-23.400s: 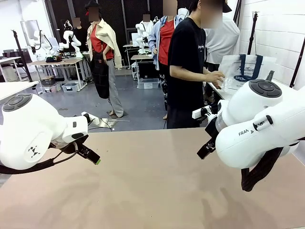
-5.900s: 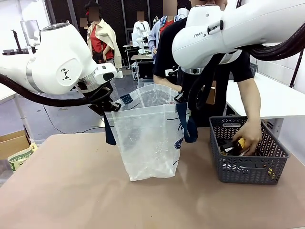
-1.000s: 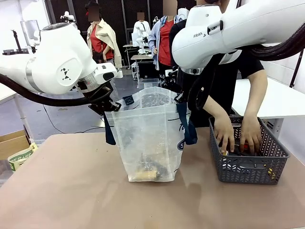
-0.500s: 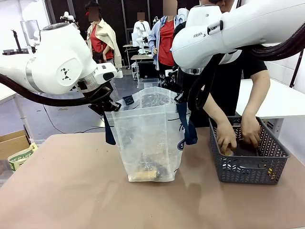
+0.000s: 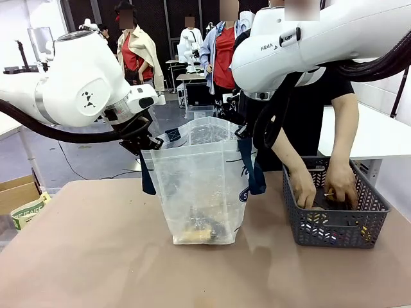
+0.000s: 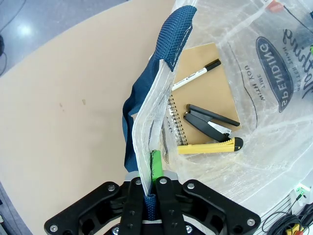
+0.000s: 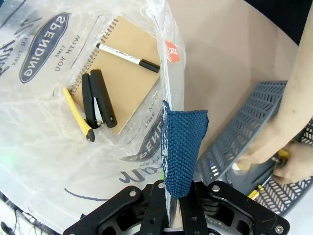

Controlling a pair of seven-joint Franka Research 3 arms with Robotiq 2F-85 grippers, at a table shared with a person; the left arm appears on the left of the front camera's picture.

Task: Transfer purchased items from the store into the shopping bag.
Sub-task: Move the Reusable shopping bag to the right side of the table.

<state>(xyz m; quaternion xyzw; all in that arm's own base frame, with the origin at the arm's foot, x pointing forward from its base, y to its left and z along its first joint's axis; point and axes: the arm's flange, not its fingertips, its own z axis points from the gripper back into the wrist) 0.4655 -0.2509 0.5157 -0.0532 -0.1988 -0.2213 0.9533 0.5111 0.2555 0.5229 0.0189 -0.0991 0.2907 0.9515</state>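
front/bag: shopping bag (image 5: 199, 186) upright on table (image 5: 96, 256), mouth stretched between left gripper (image 5: 146, 144) and right gripper (image 5: 243, 131) for clean drops.
front/basket: person's hands (image 5: 340, 186) picking inside basket (image 5: 334, 224).
left wrist/grip: clamped on navy strap (image 6: 161, 73).
left wrist/load: purchased items on bag floor: notebook (image 6: 205, 83), pen (image 6: 195, 74), stapler (image 6: 211, 121), cutter (image 6: 210, 146).
right wrist/grip: clamped on opposite strap (image 7: 182, 147).
delta: grips, bag unchanged; hands shifted within basket.

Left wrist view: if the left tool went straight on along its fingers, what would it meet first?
Likely the translucent white plastic shopping bag whose navy strap it grips, then the brown spiral notebook below; depth unclear.
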